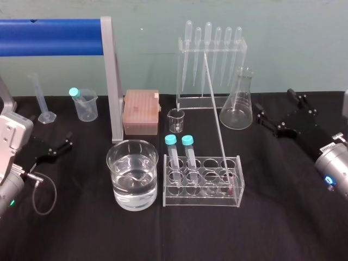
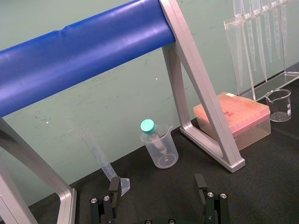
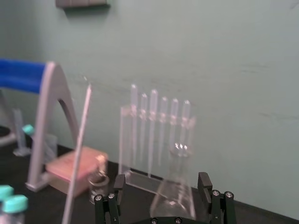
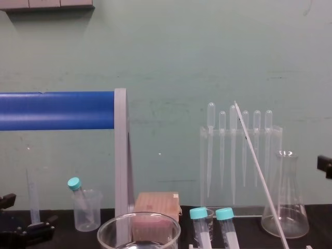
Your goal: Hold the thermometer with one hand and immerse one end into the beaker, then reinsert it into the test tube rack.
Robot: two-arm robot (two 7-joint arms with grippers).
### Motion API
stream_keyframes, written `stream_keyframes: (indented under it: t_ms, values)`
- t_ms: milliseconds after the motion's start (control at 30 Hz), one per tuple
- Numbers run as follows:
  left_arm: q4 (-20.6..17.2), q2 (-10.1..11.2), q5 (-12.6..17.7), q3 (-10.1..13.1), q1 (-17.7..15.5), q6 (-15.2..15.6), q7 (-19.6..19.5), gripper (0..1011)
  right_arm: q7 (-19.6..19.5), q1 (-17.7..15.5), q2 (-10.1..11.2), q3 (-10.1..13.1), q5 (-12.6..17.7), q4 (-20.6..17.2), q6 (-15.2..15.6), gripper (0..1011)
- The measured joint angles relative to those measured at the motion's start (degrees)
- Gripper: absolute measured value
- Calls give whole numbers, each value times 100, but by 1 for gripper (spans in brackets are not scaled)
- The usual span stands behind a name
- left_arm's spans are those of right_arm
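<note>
The thermometer (image 1: 219, 125), a long thin whitish rod, leans in the clear test tube rack (image 1: 202, 202) with its lower end in a right-hand hole; it also shows as a slanted rod in the chest view (image 4: 259, 176) and the right wrist view (image 3: 79, 149). The large glass beaker (image 1: 132, 174), part full of water, stands just left of the rack. My right gripper (image 1: 274, 103) hovers open at the right, beyond the rack, with nothing between its fingers (image 3: 204, 181). At the left edge my left gripper (image 1: 64, 144) rests low, open and empty (image 2: 157, 184).
Two blue-capped tubes (image 1: 179, 155) stand in the rack's left holes. Behind are a pipette stand (image 1: 211, 60), a conical flask (image 1: 237, 103), a small glass beaker (image 1: 175, 119), a pink tip box (image 1: 141, 111), a plastic beaker (image 1: 86, 104) and a grey frame leg (image 1: 113, 81).
</note>
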Motion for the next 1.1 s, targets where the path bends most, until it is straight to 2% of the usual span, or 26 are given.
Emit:
stream_keyframes:
  t_ms: [67,100,233,367,433,633,1100]
  values:
    - [0,0,0,0,0,0,0,1008,222,-51,-20,97,223,-104,-34,1003]
    - [0,0,0,0,0,0,0,1008,222,-51,-20,97,223,-104,-34,1003]
    - [0,0,0,0,0,0,0,1008,605,-75,-52,202,555,-209,-40,1003]
    - [0,0,0,0,0,0,0,1008,851,-56,-77,227,727,-222,-1,1003]
    - [0,0,0,0,0,0,0,1008,1092,8,-110,227,866,-210,90,1003]
    - [0,0,0,0,0,0,0,1008,1386,190,-206,141,939,-112,300,1003]
    - [0,0,0,0,0,0,0,1008,1744,640,-414,-69,1015,188,695,1003]
